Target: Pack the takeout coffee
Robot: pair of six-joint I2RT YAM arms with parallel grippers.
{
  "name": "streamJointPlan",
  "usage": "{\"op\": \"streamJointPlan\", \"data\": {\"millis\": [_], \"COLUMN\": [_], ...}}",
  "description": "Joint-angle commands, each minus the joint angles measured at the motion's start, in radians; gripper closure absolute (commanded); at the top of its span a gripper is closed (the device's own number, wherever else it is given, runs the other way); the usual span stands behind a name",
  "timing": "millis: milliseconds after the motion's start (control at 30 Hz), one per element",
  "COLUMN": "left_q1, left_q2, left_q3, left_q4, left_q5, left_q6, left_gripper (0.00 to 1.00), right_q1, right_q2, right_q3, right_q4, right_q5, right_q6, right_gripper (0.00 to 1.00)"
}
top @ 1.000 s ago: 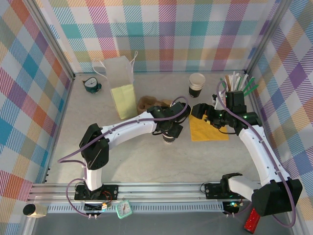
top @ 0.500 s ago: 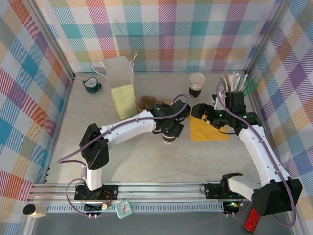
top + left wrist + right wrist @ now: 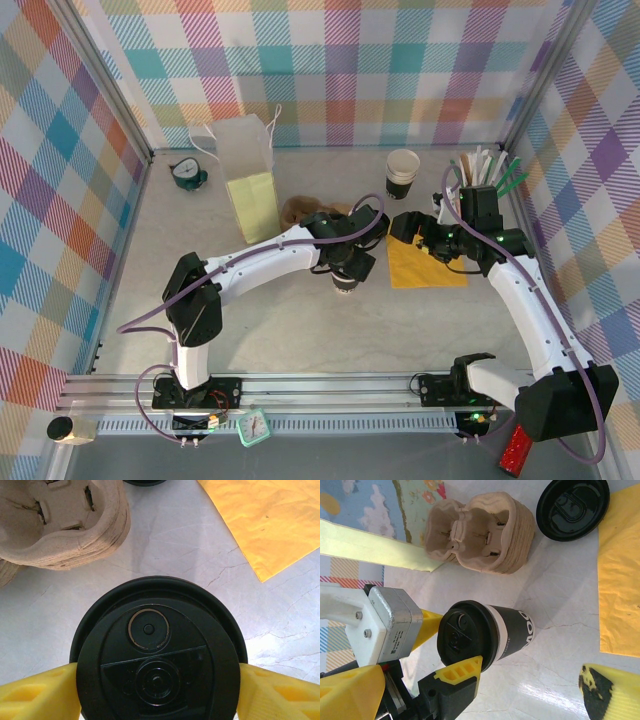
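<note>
Between snug left gripper (image 3: 159,695) fingers (image 3: 35,697), takeout coffee (image 3: 487,636): lid top (image 3: 157,660) at left wrist, lettered wall (image 3: 519,630) at right

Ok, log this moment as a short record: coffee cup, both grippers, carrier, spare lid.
coffee cup: black, lid on, upright, beside the carrier, not in it
left gripper: shut on the coffee cup at its lid
right gripper: open, holding nothing
carrier: brown, no cup in it
spare lid: black, lying flat on the table next to the carrier
packing: not yet done
</note>
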Motion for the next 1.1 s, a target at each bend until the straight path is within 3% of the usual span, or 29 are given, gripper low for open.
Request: {"op": "streamJointPlan", "data": {"millis": [0, 667, 1067], "left_q1": [-0.011, -0.011, -0.011], "left_q2": [0.003, 0.02, 0.008], "left_q3": [-0.01, -0.013, 0.004], "left_q4": [-0.038, -0.048, -0.046], "left_q5": [-0.011, 0.003, 0.002], "left_q6": [-0.003, -0.006, -0.008], "left_gripper": [0.27, 0.26, 0.13], "right_q1": [0.009, 0.013, 0.017], "right_q2": [0.001, 0.001, 0.006], "right_q3": [-0.003, -0.011, -0.009], "right_q4": [0.014, 0.019, 0.02], "right_q5": [0.007, 0.013, 0.015], "right_q6": [0.001, 0.005, 0.008], "right_gripper": [0.01, 0.01, 0.01]}}
